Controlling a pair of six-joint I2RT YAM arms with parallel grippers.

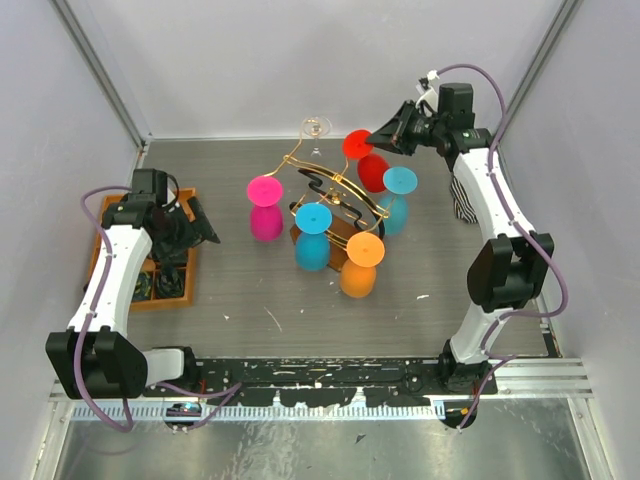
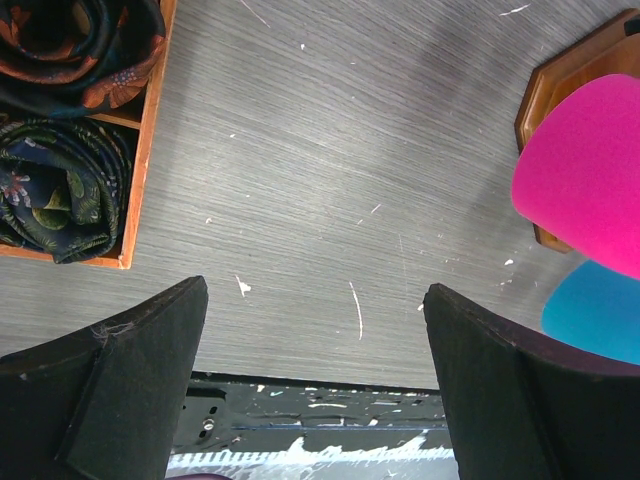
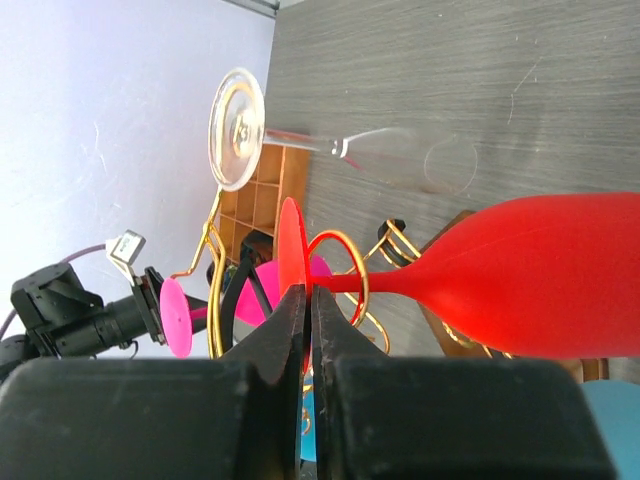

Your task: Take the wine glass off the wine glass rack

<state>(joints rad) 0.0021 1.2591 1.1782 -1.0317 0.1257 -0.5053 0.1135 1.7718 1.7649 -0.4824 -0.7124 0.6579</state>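
The wine glass rack (image 1: 335, 188) of gold wire stands mid-table on a brown base (image 2: 545, 90). Upside-down glasses hang on it: red (image 1: 372, 170), pink (image 1: 266, 215), two blue (image 1: 313, 242), orange (image 1: 358, 270) and a clear one (image 1: 315, 128) at the back. My right gripper (image 1: 388, 135) is shut on the thin foot disc (image 3: 290, 245) of the red glass (image 3: 560, 270), whose stem still passes by a gold wire loop (image 3: 352, 240). My left gripper (image 2: 315, 290) is open and empty, low over the table left of the pink glass (image 2: 590, 180).
An orange compartment tray (image 1: 187, 290) with rolled dark ties (image 2: 60, 190) sits at the left by my left arm. A striped cloth (image 1: 464, 200) lies behind the right arm. White walls close the back and sides. The clear glass (image 3: 236, 128) hangs beside the red one.
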